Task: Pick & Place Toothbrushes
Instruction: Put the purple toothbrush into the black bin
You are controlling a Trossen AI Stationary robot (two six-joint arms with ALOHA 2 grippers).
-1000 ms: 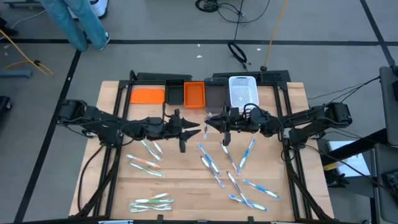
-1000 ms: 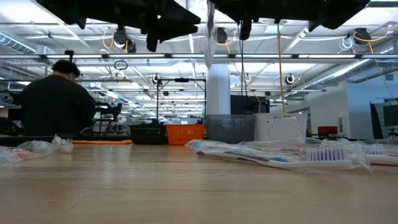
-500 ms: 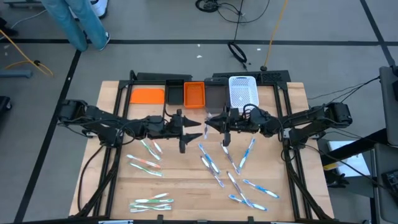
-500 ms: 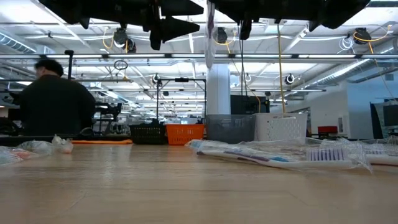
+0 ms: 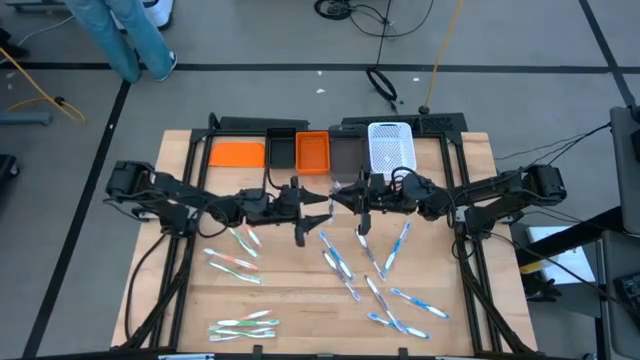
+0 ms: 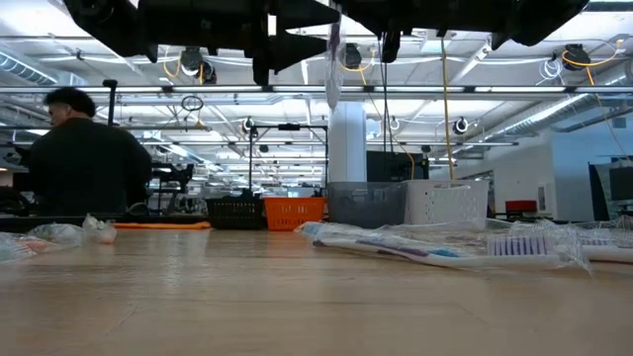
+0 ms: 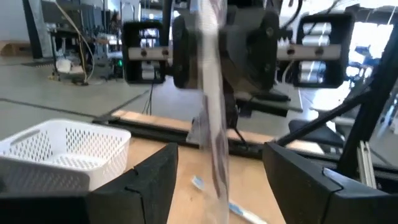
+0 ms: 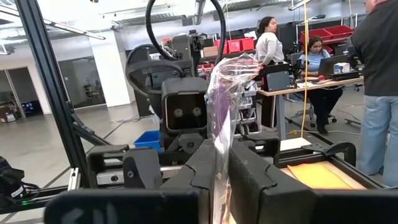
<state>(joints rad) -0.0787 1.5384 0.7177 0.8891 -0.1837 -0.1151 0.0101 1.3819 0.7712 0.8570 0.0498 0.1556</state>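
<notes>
My right gripper (image 8: 225, 177) is shut on a toothbrush in a clear wrapper (image 8: 221, 106), held above the table's middle (image 5: 334, 190). My left gripper (image 7: 219, 186) faces it from the table's left and is open. Its two fingers stand just short of the hanging wrapper (image 7: 211, 106) without touching it. Several more wrapped toothbrushes lie flat on the wooden table: a left group (image 5: 232, 262), a right group (image 5: 380, 292) and some near the front edge (image 5: 245, 325). My right gripper pinches the toothbrush's clear wrapper (image 8: 219, 146) between its two fingers, which come in level from the table's right, across the brush. The brush stands upright and clear of the table. Its top rises above the fingers and its lower end (image 6: 333, 89) hangs below them.
Along the table's far edge stand an orange flat tray (image 5: 236, 153), a black bin (image 5: 282, 148), an orange bin (image 5: 312, 150), a grey bin (image 5: 345, 152) and a white basket (image 5: 391, 147). People show in the room beyond the table (image 6: 84, 163).
My left gripper has opened and gone toward the table's right, nearer the toothbrush in my right gripper, so that its fingers now stand just short of the wrapper. The toothbrush has kept its place.
</notes>
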